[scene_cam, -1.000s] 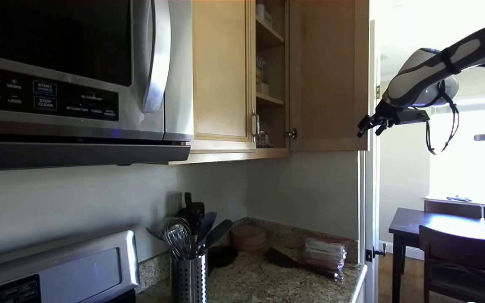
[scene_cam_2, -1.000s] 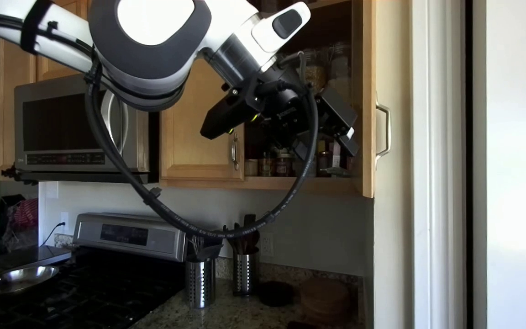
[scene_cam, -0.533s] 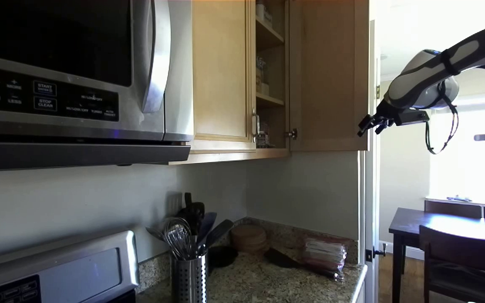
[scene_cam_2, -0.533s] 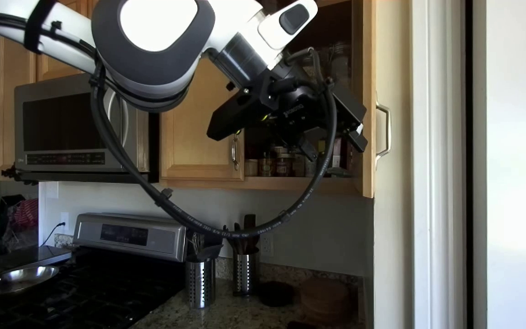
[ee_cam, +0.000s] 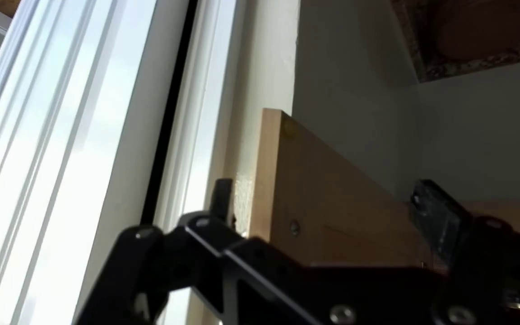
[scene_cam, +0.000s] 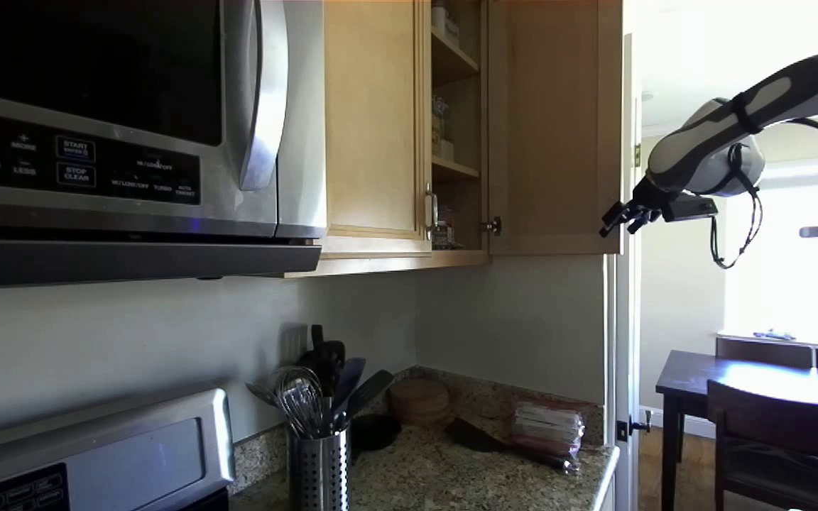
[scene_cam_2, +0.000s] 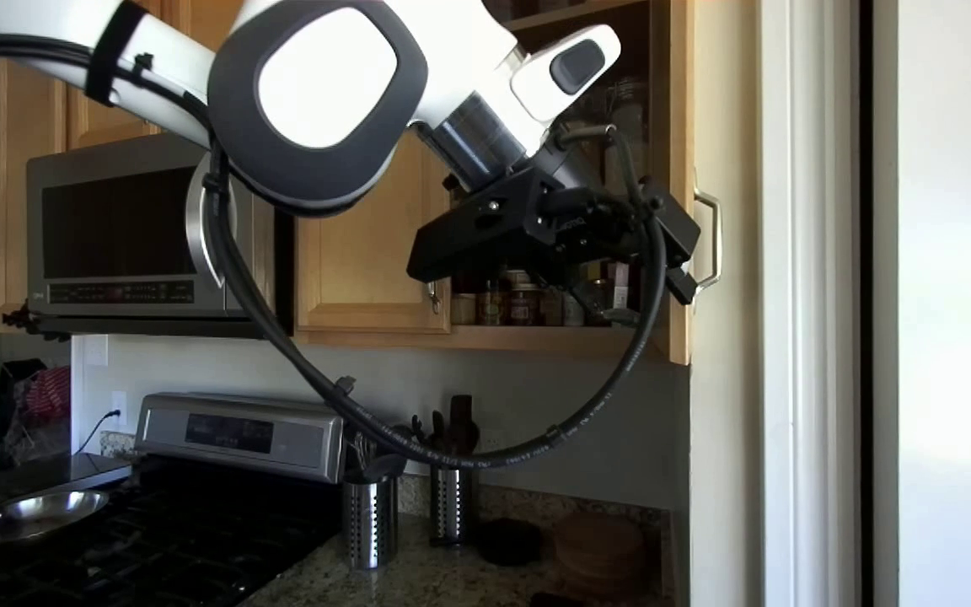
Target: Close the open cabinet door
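This is a home kitchen: a microwave [scene_cam_2: 119, 223] hangs above a stove [scene_cam_2: 190, 514], perforated holders [scene_cam_2: 370, 527] of cooking utensils [scene_cam: 372, 390] stand on a speckled counter [scene_cam: 451, 475], what seem to be food jars [scene_cam_2: 524, 305] line a dim cabinet [scene_cam_2: 536, 339], and a dining table [scene_cam: 689, 367] with chairs [scene_cam: 782, 411] stands beyond.

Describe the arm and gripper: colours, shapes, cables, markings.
Arm: white, rounded, with dark grey trim and a black strap. A thick black cable loops off it, carrying pale print too small to read. Gripper: black, two angular fingers, bar linkages, silver screws.
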`<state>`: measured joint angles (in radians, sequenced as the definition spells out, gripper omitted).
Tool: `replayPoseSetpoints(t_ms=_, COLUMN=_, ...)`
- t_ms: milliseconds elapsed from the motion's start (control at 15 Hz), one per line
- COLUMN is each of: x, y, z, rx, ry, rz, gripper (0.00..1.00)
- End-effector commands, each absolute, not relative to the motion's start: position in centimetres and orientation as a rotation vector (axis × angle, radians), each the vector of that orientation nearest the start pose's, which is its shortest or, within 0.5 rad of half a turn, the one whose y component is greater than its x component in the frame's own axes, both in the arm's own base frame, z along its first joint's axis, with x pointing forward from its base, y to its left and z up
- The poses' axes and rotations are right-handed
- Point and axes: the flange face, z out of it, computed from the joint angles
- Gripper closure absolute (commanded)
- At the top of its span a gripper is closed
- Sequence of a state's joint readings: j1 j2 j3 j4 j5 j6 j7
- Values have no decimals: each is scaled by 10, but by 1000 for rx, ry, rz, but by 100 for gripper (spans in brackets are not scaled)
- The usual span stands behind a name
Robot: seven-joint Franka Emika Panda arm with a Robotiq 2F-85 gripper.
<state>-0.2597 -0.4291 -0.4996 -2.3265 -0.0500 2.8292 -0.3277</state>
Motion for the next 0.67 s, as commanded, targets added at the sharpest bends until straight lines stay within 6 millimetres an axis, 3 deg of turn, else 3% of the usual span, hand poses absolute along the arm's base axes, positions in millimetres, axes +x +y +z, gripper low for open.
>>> replayPoseSetpoints(t_ms=0, x=357, y=-361, z=584, rx=-3051, ry=588, rz=-1509, gripper=0)
replayPoseSetpoints(t_ms=333, x=374, y=-365, z=575, rx=-3056, ry=502, rz=-1545, gripper=0)
replayPoseSetpoints(t_ms=600, x=373, y=-349, z=572, rx=-3048, ry=475, rz=-1480, gripper=0)
